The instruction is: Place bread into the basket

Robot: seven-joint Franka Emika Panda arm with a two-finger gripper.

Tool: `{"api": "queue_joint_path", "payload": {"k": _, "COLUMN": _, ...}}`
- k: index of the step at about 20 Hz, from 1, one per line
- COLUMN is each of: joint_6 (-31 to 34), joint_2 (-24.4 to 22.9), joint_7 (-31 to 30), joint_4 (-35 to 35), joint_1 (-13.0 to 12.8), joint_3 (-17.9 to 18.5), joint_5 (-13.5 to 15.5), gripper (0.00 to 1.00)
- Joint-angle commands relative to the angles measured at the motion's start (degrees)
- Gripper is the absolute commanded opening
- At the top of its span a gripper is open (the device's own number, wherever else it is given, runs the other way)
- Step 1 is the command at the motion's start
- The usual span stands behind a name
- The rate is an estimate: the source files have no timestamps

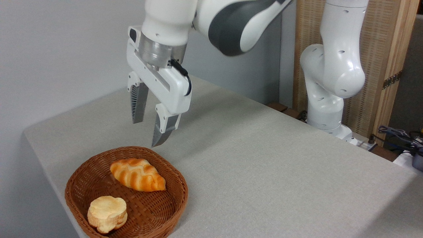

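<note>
The bread (138, 174), a golden-orange braided loaf with pointed ends, lies inside the reddish-brown wicker basket (180, 195) toward its far side. My gripper (147, 133) hangs open above the basket's far rim, a little above and behind the loaf. Nothing is between its two grey ribbed fingers (138, 104), and they touch neither loaf nor basket.
A pale round bun (107, 213) sits in the basket's near part. The basket stands by the table's (264, 165) front-left corner, close to the edges. The arm's white base (325, 112) stands at the back right, with cables (400, 137) beyond it.
</note>
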State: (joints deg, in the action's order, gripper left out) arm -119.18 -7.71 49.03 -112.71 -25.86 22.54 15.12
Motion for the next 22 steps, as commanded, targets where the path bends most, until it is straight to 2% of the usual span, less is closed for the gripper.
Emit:
{"api": "queue_joint_path", "payload": {"k": 1, "joint_6": 6.06, "joint_2": 1.82, "joint_7": -1.39, "joint_4": 4.42, "joint_1": -0.51, "joint_3": 1.01, "joint_5": -4.74, "gripper": 1.00}}
{"api": "queue_joint_path", "payload": {"k": 3, "joint_6": 7.29, "joint_2": 1.82, "joint_7": -3.23, "joint_4": 5.04, "joint_1": -0.60, "joint_3": 1.01, "joint_5": -6.32, "gripper": 1.00}}
{"api": "queue_joint_path", "payload": {"k": 6, "joint_6": 9.74, "joint_2": 2.00, "joint_7": -7.27, "joint_4": 6.53, "joint_1": -1.12, "joint_3": 0.93, "joint_5": -10.53, "gripper": 1.00}}
{"api": "queue_joint_path", "payload": {"k": 8, "joint_6": 11.50, "joint_2": 2.26, "joint_7": -7.54, "joint_4": 7.49, "joint_1": -1.21, "joint_3": 0.84, "joint_5": -11.95, "gripper": 1.00}}
{"api": "queue_joint_path", "payload": {"k": 12, "joint_6": 16.24, "joint_2": 4.45, "joint_7": -9.73, "joint_4": 11.53, "joint_1": -1.47, "joint_3": 0.58, "joint_5": -13.62, "gripper": 1.00}}
{"api": "queue_joint_path", "payload": {"k": 17, "joint_6": 19.50, "joint_2": 9.11, "joint_7": -13.86, "joint_4": 18.81, "joint_1": -2.44, "joint_3": 0.14, "joint_5": -13.45, "gripper": 1.00}}
{"api": "queue_joint_path", "payload": {"k": 19, "joint_6": 22.57, "joint_2": 11.04, "joint_7": -15.36, "joint_4": 21.72, "joint_1": -2.35, "joint_3": -1.35, "joint_5": -13.54, "gripper": 1.00}}
{"api": "queue_joint_path", "payload": {"k": 22, "joint_6": 24.34, "joint_2": 11.58, "joint_7": -15.28, "joint_4": 22.97, "joint_1": -2.35, "joint_3": -1.97, "joint_5": -13.54, "gripper": 1.00}}
